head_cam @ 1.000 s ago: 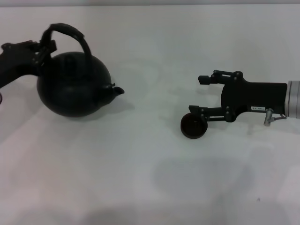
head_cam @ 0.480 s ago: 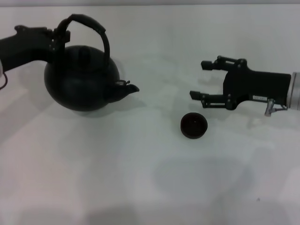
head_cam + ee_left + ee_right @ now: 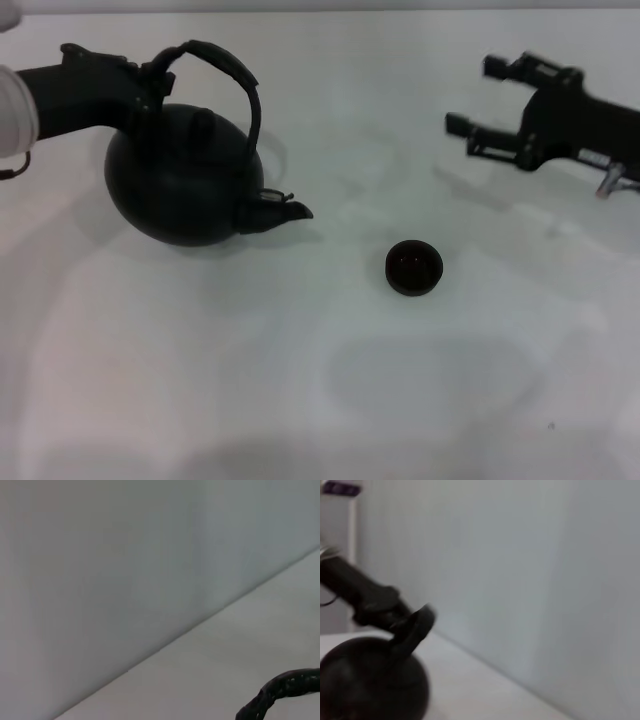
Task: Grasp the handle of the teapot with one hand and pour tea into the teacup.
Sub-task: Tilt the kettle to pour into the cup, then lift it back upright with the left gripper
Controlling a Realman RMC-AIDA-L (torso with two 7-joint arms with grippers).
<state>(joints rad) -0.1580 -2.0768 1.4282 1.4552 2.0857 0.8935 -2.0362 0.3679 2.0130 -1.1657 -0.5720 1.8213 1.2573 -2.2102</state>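
White table (image 3: 300,400) — left claw (image 3: 150,85) grips handle (image 3: 235,75).

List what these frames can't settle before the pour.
- Left gripper fingers: head view, hidden against the handle; left wrist view shows only a piece of handle.
- Teapot contents: closed pot.
- Teacup contents: too small and dark in the head view.
- Right wrist view: teapot blurred, cut off by the frame edge.
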